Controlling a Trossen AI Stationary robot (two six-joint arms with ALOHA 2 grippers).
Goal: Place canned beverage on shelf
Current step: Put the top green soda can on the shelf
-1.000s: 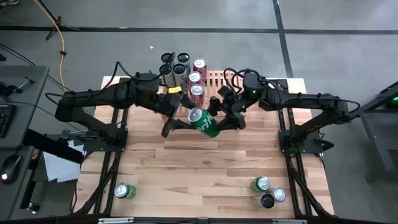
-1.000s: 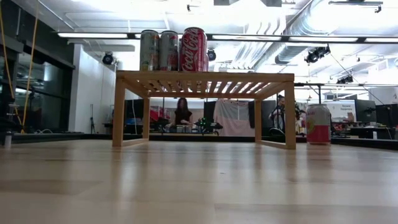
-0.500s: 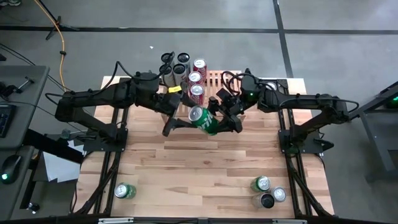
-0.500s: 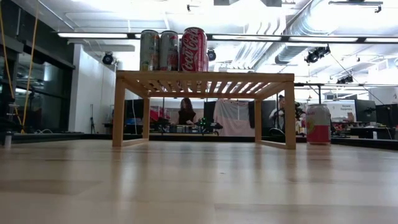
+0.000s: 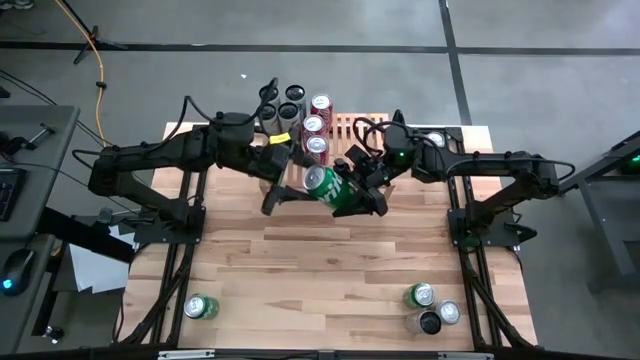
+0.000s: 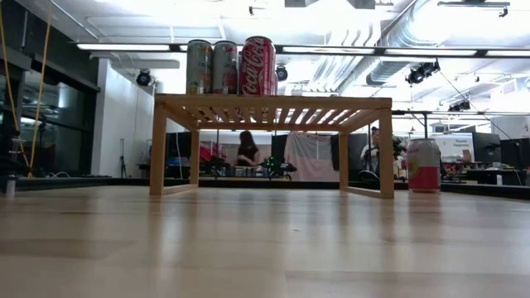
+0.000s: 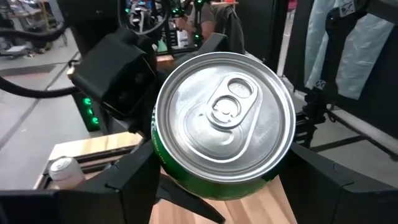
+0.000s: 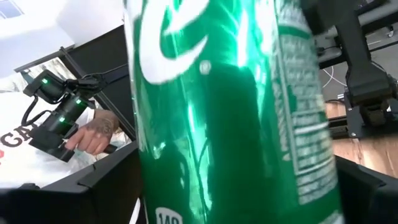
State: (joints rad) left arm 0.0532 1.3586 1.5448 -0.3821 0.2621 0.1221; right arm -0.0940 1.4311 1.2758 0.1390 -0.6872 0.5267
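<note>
While I keep green can (image 5: 330,191) tilted above worktop (image 5: 330,270), left claw (image 5: 300,190) grips it; right claw (image 5: 360,190) brackets body for handover toward shelf (image 5: 350,125), grip unclear.

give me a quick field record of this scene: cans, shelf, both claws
held can: green can, tilted in the air above the table, in front of the shelf
left claw: closed on the green can's top end
right claw: around the can's other end, jaws wide
on shelf: three red cans in a row near its middle
on shelf at its left end: silver cans
near edge of table: one green can at left, three cans at right
</note>
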